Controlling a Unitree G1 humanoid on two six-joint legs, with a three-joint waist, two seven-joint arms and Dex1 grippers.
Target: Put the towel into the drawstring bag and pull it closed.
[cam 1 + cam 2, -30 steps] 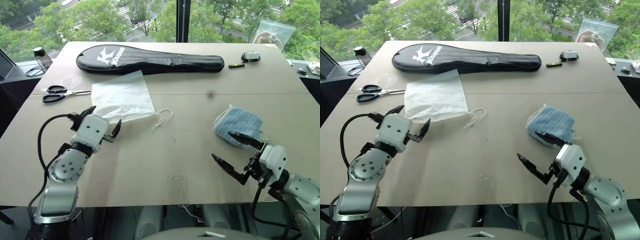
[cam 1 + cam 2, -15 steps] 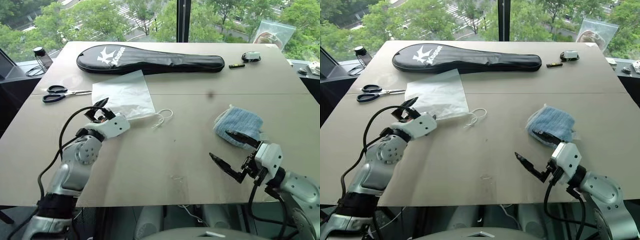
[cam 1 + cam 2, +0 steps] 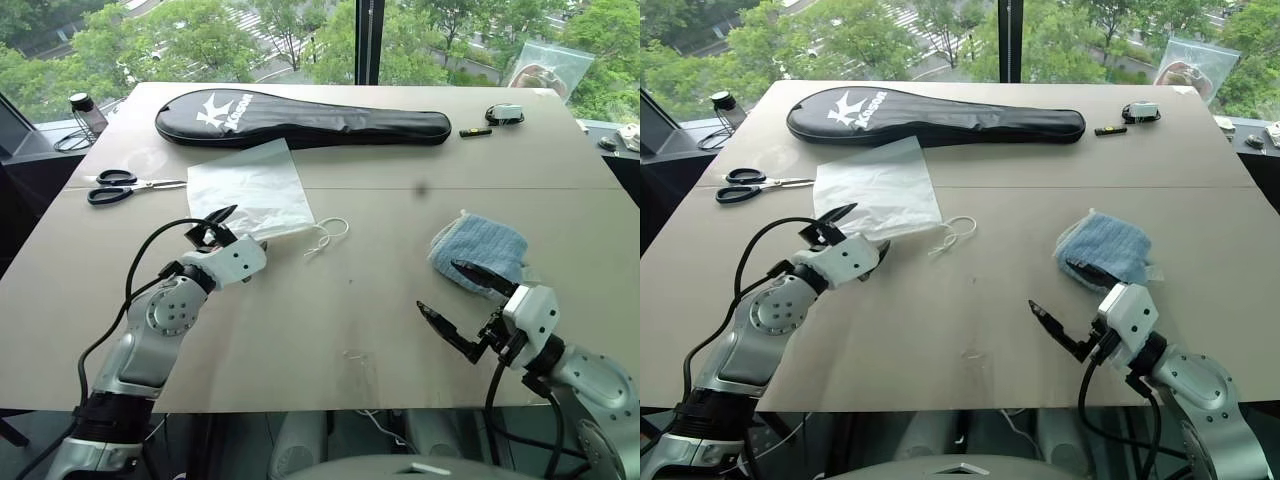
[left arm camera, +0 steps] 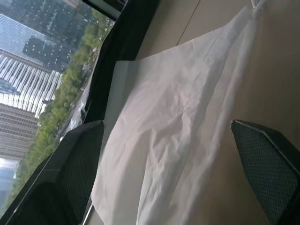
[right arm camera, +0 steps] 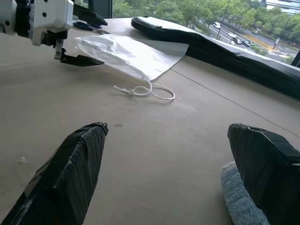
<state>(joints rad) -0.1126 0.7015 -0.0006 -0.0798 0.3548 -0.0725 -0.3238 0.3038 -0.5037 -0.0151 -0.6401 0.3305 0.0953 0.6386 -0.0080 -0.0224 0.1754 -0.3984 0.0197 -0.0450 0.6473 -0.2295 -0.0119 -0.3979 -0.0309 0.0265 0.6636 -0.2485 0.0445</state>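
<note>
The light-blue towel (image 3: 478, 250) lies bunched on the right of the table. My right gripper (image 3: 440, 287) hovers open just in front of the towel, one finger over its near edge, the jaws empty. The translucent white drawstring bag (image 3: 250, 190) lies flat on the left of the table, with its white cords (image 3: 325, 238) looped toward the middle. My left gripper (image 3: 238, 232) is open at the bag's near edge, holding nothing. In the left wrist view the bag (image 4: 178, 122) lies between and beyond the spread fingers (image 4: 79, 164).
A long black racket case (image 3: 300, 115) lies across the far side of the table. Scissors (image 3: 125, 185) rest left of the bag. At the far right stand a clear plastic zip bag (image 3: 545, 65) and a small device (image 3: 505, 113). A dark bottle (image 3: 85, 110) stands beyond the far left corner.
My left gripper has moved forward and right to the bag's near edge, rolling and staying open. The right gripper, towel and bag have not moved.
</note>
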